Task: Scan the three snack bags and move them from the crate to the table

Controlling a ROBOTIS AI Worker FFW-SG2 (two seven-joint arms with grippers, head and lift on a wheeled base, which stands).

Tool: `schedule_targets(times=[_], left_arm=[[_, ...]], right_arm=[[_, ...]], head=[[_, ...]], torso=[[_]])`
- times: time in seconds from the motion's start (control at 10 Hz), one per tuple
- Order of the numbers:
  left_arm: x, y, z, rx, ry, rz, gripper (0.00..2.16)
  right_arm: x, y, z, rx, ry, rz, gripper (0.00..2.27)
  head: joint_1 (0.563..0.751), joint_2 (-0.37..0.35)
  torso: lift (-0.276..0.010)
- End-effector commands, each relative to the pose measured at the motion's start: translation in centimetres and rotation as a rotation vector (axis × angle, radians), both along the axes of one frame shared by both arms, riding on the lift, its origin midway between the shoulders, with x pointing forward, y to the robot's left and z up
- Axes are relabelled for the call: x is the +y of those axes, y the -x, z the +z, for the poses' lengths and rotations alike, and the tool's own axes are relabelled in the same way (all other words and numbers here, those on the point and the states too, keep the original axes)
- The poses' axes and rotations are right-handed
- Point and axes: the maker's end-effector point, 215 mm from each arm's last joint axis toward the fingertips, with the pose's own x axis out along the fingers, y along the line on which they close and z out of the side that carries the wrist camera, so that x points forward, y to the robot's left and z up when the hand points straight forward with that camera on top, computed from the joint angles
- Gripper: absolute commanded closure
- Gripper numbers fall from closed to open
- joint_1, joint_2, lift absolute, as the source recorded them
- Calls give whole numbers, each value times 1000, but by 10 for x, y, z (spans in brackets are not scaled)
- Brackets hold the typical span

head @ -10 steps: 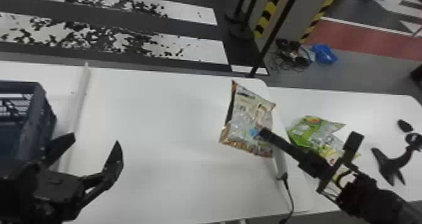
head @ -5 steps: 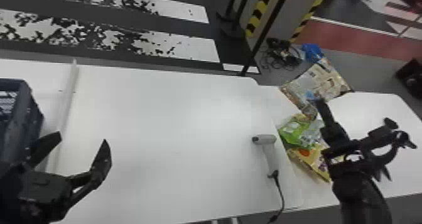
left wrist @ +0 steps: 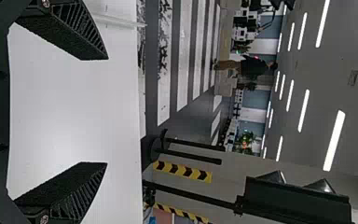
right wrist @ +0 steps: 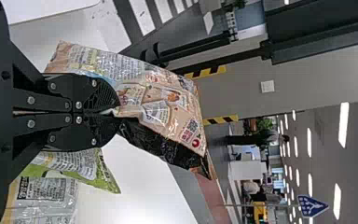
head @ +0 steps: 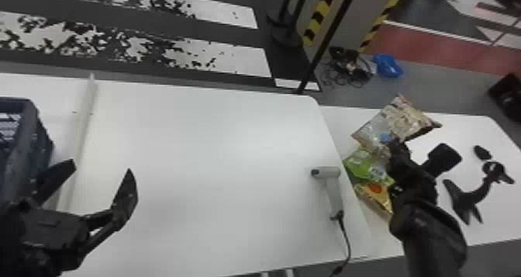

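Since the earliest frame, my right gripper (head: 391,141) has carried the beige bag (head: 399,121) from beside the scanner (head: 327,173), near the middle of the head view, over to the right half. Since the last one, it has come slightly lower in the frame.

Nearest me, at lower left, my left gripper (head: 101,167) sits with its fingers spread wide and nothing between them. Toward the bottom right of centre, the cable (head: 347,237) runs down from the scanner, which lies near the right edge of the main worktop (head: 213,202). Just right of that edge, I have the yellow bag (head: 374,196) on the second worktop (head: 496,225), with the green bag (head: 364,164) right up against it. The crate (head: 29,148) is cut off by the left edge of the frame.

Farther up, my right gripper is clenched on the beige bag, which I see just above the green one; I can't tell whether they touch. Beyond, at upper right, a blue item (head: 387,65) lies on the floor beside a tangle of cables (head: 351,68).
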Motion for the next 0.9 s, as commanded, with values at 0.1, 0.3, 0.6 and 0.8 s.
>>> schedule_targets(times=[0.1,0.3,0.6,0.8], left_arm=[[-2,1,2,-5,4,-2,60],[-6,3,0,0,10,-9,60],[-10,4,2,-3,8,-14,60],[-12,5,0,1,5,-13,60]], right_arm=[[-4,-9,-36,237,56,14,2240],[1,-6,-54,351,78,36,2236],[8,1,-69,398,30,45,1646],[17,3,-58,370,50,68,-2]], head=[[695,-350],[695,-350],[695,-350],[695,-350]], torso=[[-62],[-62],[-62],[-62]])
